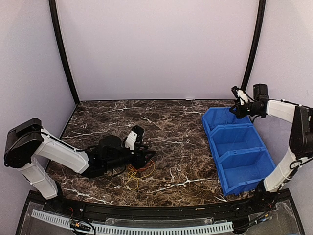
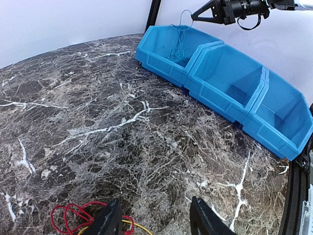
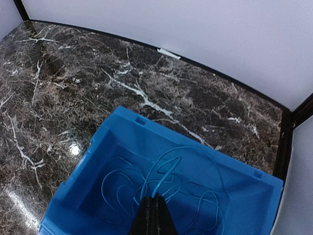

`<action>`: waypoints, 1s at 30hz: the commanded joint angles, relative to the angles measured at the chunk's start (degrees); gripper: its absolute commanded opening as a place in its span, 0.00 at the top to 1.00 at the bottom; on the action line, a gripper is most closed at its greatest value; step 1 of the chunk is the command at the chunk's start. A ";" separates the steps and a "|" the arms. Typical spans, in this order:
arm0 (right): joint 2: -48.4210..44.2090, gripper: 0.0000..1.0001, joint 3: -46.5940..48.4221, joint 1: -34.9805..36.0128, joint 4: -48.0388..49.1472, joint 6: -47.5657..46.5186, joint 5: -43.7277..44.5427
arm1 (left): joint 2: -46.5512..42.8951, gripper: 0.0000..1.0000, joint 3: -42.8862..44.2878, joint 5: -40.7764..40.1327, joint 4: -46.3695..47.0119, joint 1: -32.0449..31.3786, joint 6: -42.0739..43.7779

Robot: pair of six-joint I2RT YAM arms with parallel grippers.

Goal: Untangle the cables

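A loose bundle of red, orange and yellow cables (image 1: 138,174) lies on the dark marble table below my left gripper (image 1: 148,156). In the left wrist view the red cable (image 2: 73,215) and the yellow cable (image 2: 137,226) lie under and left of the left fingertip (image 2: 110,218); that gripper (image 2: 155,218) is open and empty. My right gripper (image 3: 155,203) is shut on the blue cable (image 3: 164,178), which hangs in loops into the far blue bin (image 3: 98,147). It also shows high at the right of the top view (image 1: 236,94), above that bin (image 1: 220,117).
Three joined blue bins (image 1: 239,149) run along the table's right side; the nearer two (image 2: 254,98) look empty. Pale walls close the back and sides. A black rail (image 1: 146,213) runs along the near edge.
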 commanded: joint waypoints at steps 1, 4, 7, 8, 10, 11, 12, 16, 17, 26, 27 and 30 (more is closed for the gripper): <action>4.41 1.00 3.58 -0.44 -5.14 0.16 2.25 | -3.22 0.50 1.98 -1.66 -1.48 0.30 -0.08; 6.06 0.97 4.79 -0.56 -6.91 0.29 2.39 | -3.78 0.50 2.04 -2.22 -2.17 0.34 -0.33; 5.40 0.82 4.46 -0.52 -6.59 0.99 2.01 | -3.96 0.50 1.59 -2.43 -2.02 0.33 -0.72; 4.93 0.76 4.19 -0.52 -6.11 1.45 2.01 | -3.98 0.50 1.50 -2.44 -1.98 0.38 -0.80; 3.77 0.65 3.58 -0.59 -5.29 2.39 2.04 | -3.92 0.50 1.34 -2.60 -1.94 0.42 -1.04; 3.11 0.61 3.46 -0.53 -5.11 2.79 2.22 | -3.90 0.50 1.33 -2.79 -1.94 0.32 -1.16; 2.43 0.55 3.60 -0.59 -5.16 3.21 2.42 | -3.88 0.50 1.37 -2.88 -1.98 0.38 -1.24; -0.64 0.51 3.64 -0.53 -4.46 4.16 2.39 | -4.20 0.48 1.93 -3.87 -3.44 0.43 -2.26; -2.02 0.50 3.49 -0.52 -3.97 4.21 2.06 | -4.34 0.47 2.51 -4.23 -4.18 0.37 -2.33; -9.89 0.49 6.27 8.09 -4.25 -0.85 -1.28 | -8.76 0.40 7.82 -11.05 -24.43 2.25 -3.33; -10.33 0.49 6.75 10.23 -5.37 -1.86 -1.13 | -9.78 0.40 8.00 -11.49 -27.29 2.44 -3.73; -10.91 0.50 7.97 17.34 -7.95 -4.50 -1.20 | -12.11 0.41 8.57 -12.98 -32.62 3.11 -5.64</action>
